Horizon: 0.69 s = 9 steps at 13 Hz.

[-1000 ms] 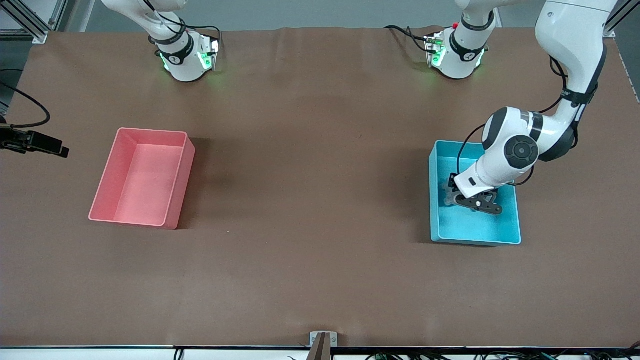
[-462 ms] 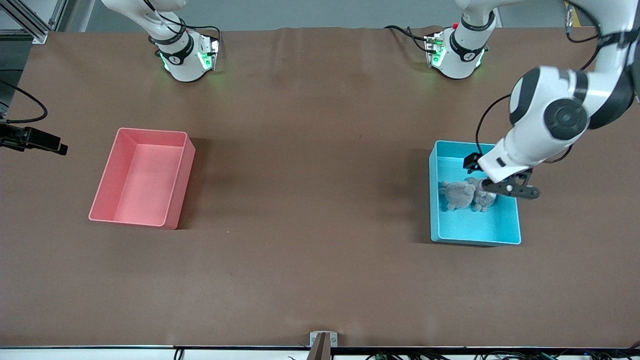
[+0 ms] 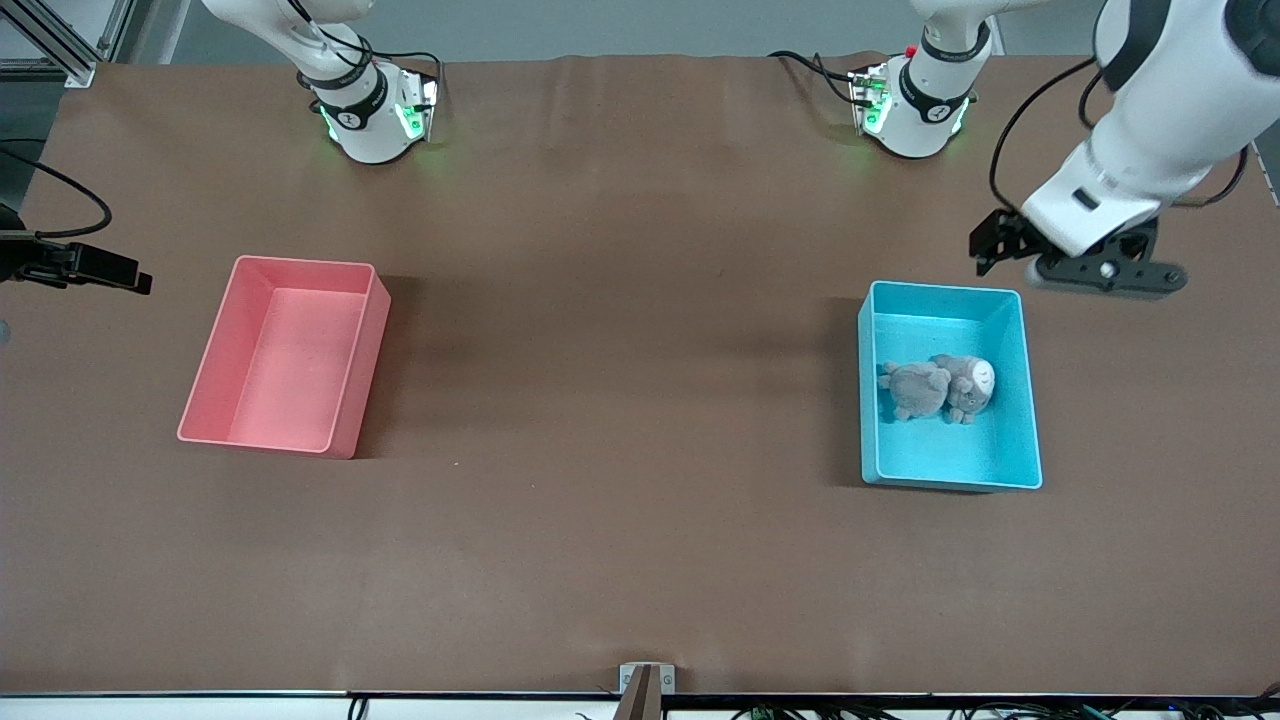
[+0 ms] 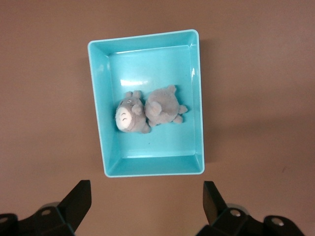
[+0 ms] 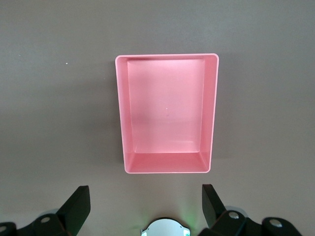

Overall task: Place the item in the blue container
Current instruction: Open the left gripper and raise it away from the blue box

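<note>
Both arms (image 3: 1150, 130) w/ glossy white shells, black joint bands & thin black cables, bases (image 3: 375, 115) lit w/ green LEDs, left base w/ small red button, matte-black grippers (image 3: 1085, 265) on angular finger mounts w/ silver screws.

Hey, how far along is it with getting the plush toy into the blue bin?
Done: the grey plush lies inside the blue bin, resting on its floor. In hand: nothing; the left gripper is open and empty above the table by the bin's edge nearest the robot bases. The right gripper is open, waiting over the table beside the pink bin. Left: seemingly nothing.
</note>
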Tool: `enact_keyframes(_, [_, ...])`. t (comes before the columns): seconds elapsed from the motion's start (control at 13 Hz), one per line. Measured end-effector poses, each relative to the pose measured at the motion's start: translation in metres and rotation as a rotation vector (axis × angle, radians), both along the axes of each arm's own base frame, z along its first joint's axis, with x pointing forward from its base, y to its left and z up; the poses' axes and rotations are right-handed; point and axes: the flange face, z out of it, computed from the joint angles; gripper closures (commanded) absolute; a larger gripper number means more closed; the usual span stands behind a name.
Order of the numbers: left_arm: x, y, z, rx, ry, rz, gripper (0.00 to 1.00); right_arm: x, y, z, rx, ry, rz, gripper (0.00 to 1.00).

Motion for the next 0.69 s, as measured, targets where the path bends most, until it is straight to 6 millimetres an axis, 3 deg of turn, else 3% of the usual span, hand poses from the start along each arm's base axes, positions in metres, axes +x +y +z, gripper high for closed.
enact_keyframes(0.31, [0.006, 0.055, 0.030, -0.023, -0.013, 0.107, 0.00, -0.009, -0.003, 0.015, -0.004, -0.024, -0.004, 0.00])
enact_keyframes(0.69, [0.001, 0.086, 0.075, -0.032, 0.008, 0.172, 0.00, -0.026, -0.008, 0.029, 0.005, -0.044, 0.012, 0.00])
